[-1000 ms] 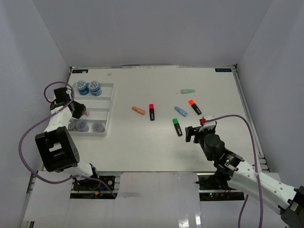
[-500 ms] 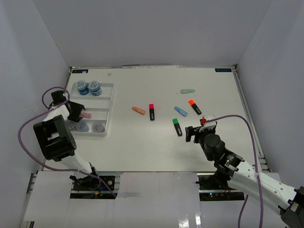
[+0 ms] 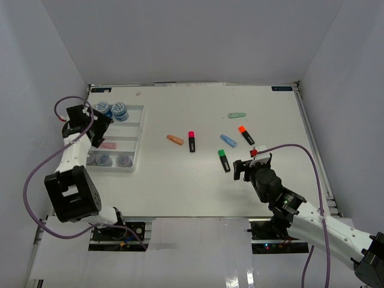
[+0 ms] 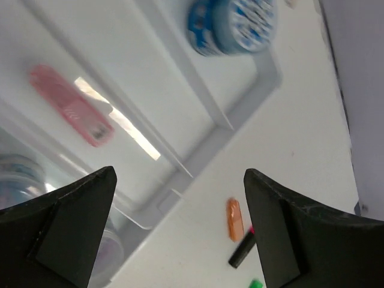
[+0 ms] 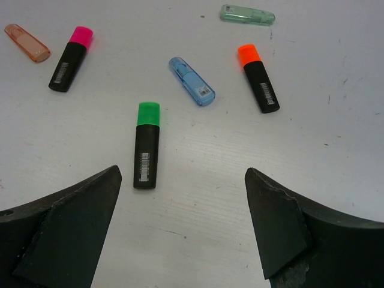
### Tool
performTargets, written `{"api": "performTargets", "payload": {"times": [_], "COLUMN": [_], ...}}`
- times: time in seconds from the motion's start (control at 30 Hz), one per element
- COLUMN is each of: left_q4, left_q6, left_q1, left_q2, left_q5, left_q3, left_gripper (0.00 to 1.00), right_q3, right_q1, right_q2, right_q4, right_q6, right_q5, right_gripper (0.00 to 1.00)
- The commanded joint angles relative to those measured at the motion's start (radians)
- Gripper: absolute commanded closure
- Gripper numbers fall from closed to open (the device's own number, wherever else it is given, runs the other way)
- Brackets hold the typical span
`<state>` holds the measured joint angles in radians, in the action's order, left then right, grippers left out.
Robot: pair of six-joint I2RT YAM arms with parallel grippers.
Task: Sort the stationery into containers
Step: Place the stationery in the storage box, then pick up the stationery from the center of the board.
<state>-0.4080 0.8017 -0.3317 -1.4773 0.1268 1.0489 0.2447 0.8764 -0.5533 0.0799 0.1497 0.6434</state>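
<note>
Left gripper [image 3: 99, 128] [image 4: 179, 175]: jaws wide apart, holding nothing, above the tray [image 3: 140, 135] [image 4: 198, 103]. One pink marker [image 3: 108, 144] [image 4: 72, 114] lies flat in the tray's middle compartment. Jars [image 3: 104, 109], five, all in the tray: two blue in the far compartment, three greyish in the near one.

Right gripper [image 3: 245, 168] [image 5: 183, 174]: jaws apart, empty, over the bench [image 3: 180, 186].

On the bench, well apart from the tray: three highlighters [image 3: 224, 160] [image 5: 147, 145] and three markers [image 3: 228, 141] [image 5: 191, 81].

Change: a second ago the left gripper was clamped on the pink marker; it has since let go. Right gripper unchanged.
</note>
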Motion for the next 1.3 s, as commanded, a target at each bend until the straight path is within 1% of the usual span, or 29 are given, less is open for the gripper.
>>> {"api": "performTargets", "payload": {"times": [0.0, 0.03, 0.07, 0.13, 0.2, 0.23, 0.3, 0.33, 0.43, 0.47, 0.53, 0.57, 0.7, 0.8, 1.0, 1.13, 1.27], "left_q4": [-0.035, -0.047, -0.052, -0.074, -0.084, -0.101, -0.12, -0.135, -0.161, -0.167, -0.19, -0.198, -0.241, -0.259, -0.299, -0.322, -0.328], "left_q6": [-0.075, -0.081, -0.078, -0.067, -0.059, -0.059, -0.049, -0.041, -0.01, 0.002, 0.037, 0.062, 0.099, 0.128, 0.152, 0.156, 0.154], "left_q1": [0.17, 0.26, 0.302, 0.434, 0.509, 0.575, 0.637, 0.689, 0.764, 0.805, 0.842, 0.85, 0.865, 0.87, 0.87, 0.87, 0.862], "left_q2": [0.135, 0.144, 0.149, 0.141, 0.12, 0.083, 0.036, -0.016, -0.098, -0.15, -0.204, -0.257, -0.378, -0.443, -0.524, -0.578, -0.598], "left_q5": [-0.079, -0.105, -0.134, -0.208, -0.258, -0.315, -0.358, -0.38, -0.426, -0.455, -0.477, -0.481, -0.48, -0.489, -0.501, -0.512, -0.52], "left_q3": [0.056, 0.059, 0.059, 0.065, 0.082, 0.091, 0.132, 0.146, 0.206, 0.223, 0.27, 0.286, 0.37, 0.41, 0.462, 0.5, 0.519], "left_gripper": [0.02, 0.02, 0.02, 0.02, 0.02, 0.02, 0.02, 0.02, 0.02, 0.02, 0.02, 0.02, 0.02, 0.02, 0.04, 0.09, 0.13], "right_q3": [0.005, 0.005, 0.005, 0.005, 0.004, 0.001, -0.001, -0.004, -0.005, -0.007, -0.012, -0.015, -0.016, -0.018, -0.019, -0.018, -0.019], "right_q1": [-0.002, -0.002, -0.004, -0.002, -0.004, -0.004, -0.002, -0.004, -0.004, -0.002, -0.004, -0.004, -0.002, -0.004, -0.002, -0.002, -0.004], "right_q2": [-0.011, -0.013, -0.017, -0.02, -0.02, -0.019, -0.013, -0.01, -0.005, 0.003, 0.01, 0.016, 0.026, 0.029, 0.027, 0.029, 0.038], "right_q4": [0.058, 0.058, 0.06, 0.063, 0.063, 0.064, 0.066, 0.066, 0.064, 0.064, 0.064, 0.064, 0.066, 0.066, 0.066, 0.064, 0.064], "right_q6": [0.004, 0.002, 0.002, 0.002, 0.005, 0.005, 0.007, 0.008, 0.008, 0.01, 0.011, 0.011, 0.013, 0.014, 0.017, 0.017, 0.017], "right_q5": [0.001, 0.001, 0.001, -0.001, -0.002, -0.002, -0.004, -0.004, -0.002, -0.004, -0.004, -0.007, -0.007, -0.008, -0.014, -0.014, -0.016], "right_gripper": [0.1, 0.1, 0.1, 0.1, 0.1, 0.1, 0.1, 0.1, 0.1, 0.1, 0.1, 0.1, 0.1, 0.1, 0.1, 0.1, 0.1]}}
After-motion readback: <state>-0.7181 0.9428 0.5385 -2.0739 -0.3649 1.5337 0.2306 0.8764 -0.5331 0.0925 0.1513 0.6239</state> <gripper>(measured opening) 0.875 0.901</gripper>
